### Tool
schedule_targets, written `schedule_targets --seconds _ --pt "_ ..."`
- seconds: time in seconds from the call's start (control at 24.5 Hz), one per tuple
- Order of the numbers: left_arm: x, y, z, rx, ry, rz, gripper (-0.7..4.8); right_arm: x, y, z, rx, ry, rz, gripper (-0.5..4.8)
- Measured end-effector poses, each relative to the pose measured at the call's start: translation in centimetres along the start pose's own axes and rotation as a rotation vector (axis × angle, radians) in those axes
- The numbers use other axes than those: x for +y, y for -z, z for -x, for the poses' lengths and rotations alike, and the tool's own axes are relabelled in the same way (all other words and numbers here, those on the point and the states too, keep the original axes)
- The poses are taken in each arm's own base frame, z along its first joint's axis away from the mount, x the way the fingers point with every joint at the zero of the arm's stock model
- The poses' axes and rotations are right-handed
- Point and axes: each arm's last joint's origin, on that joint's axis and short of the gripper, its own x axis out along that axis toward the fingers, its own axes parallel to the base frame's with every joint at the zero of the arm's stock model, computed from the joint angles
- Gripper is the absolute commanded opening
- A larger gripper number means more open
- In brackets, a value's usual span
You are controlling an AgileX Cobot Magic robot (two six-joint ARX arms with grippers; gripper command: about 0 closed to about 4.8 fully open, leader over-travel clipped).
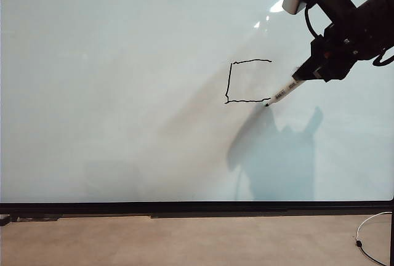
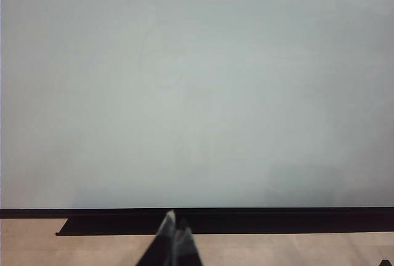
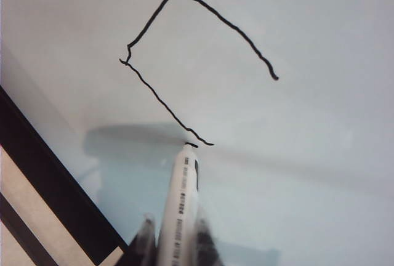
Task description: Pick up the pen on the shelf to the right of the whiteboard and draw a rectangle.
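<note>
The whiteboard (image 1: 123, 93) fills most of the exterior view. On it is a thin, wobbly black outline of the rectangle (image 1: 231, 81) with top, left and bottom sides drawn and the right side open. My right gripper (image 1: 306, 72) is shut on the pen (image 1: 284, 92), a slim white marker whose black tip touches the board at the right end of the bottom line. In the right wrist view the pen (image 3: 180, 204) sits between the fingers (image 3: 145, 241), tip at the line's end of the rectangle (image 3: 154, 26). My left gripper (image 2: 175, 224) is shut, low before the board's black edge.
A black ledge (image 1: 197, 208) runs along the whiteboard's bottom edge, with a tan floor strip (image 1: 184, 241) below it. A white cable (image 1: 369, 232) lies at the lower right. The arm's shadow (image 1: 277, 155) falls on the board under the drawing.
</note>
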Motion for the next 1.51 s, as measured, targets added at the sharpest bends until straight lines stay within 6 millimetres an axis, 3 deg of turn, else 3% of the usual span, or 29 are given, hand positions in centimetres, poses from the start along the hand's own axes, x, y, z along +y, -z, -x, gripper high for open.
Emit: schedule_targets --seconds 1.51 --pt "0.0 0.0 0.0 0.0 0.0 0.0 -0.04 -1.3 -2.3 2.6 -0.103 0.103 0.03 -0.05"
